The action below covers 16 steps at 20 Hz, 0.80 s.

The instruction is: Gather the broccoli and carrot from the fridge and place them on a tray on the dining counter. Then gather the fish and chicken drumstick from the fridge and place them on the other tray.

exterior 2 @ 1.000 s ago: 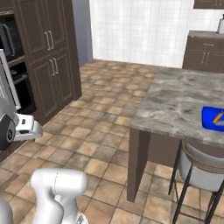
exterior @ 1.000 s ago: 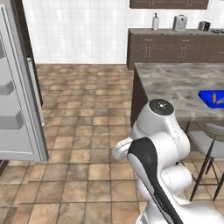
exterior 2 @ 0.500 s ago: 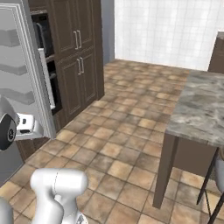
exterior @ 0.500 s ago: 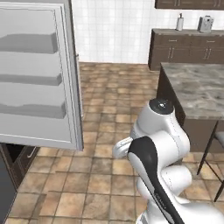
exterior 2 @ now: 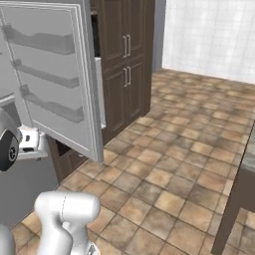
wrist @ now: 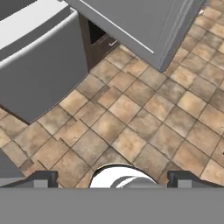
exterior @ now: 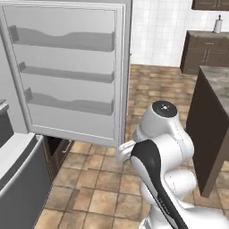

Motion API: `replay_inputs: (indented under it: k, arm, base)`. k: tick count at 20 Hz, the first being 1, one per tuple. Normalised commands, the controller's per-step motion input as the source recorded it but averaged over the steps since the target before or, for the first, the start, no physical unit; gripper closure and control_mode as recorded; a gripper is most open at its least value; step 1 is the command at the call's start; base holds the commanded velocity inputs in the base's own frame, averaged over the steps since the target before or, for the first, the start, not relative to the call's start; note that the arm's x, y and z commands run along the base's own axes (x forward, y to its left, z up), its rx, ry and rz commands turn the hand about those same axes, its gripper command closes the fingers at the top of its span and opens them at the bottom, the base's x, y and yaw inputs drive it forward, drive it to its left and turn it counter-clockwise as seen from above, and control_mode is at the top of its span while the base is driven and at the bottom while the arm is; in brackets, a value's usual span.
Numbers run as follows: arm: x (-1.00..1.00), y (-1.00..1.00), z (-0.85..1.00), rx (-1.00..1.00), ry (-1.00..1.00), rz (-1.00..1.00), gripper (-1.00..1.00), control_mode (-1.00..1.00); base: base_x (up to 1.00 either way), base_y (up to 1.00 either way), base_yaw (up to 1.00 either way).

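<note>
I see the fridge door swung open ahead, its three inner shelves bare. My claw hangs over the tiled floor with jaws spread wide, holding nothing. The dining surface stands at right; I cannot see the food.

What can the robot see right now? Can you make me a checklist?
Surface: dining counter, dark side and stone top at the right edge.
Job's things: fridge door open, its three shelves bare; food and trays nothing seen.
Clutter: white bottle on the far cabinets.
Grippers: gripper open, holding nothing, above the tiled floor.
Cables: nothing seen.
Surroundings: tall dark cabinets, white tiled wall.
</note>
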Motion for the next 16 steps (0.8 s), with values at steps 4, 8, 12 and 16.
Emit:
replay_inputs:
  k: [4,8,12,16]
  arm:
    - [0.00,0.00,0.00,0.00,0.00,0.00,-1.00,1.00]
    - [0.00,0.00,0.00,0.00,0.00,0.00,-1.00,1.00]
    - [0.00,0.00,0.00,0.00,0.00,0.00,-1.00,1.00]
    - [0.00,0.00,0.00,0.00,0.00,0.00,-1.00,1.00]
  base:
    - [0.00,0.66,0.29]
    - [0.05,0.46,0.26]
    - [0.26,0.23,0.28]
    - [0.24,0.09,0.31]
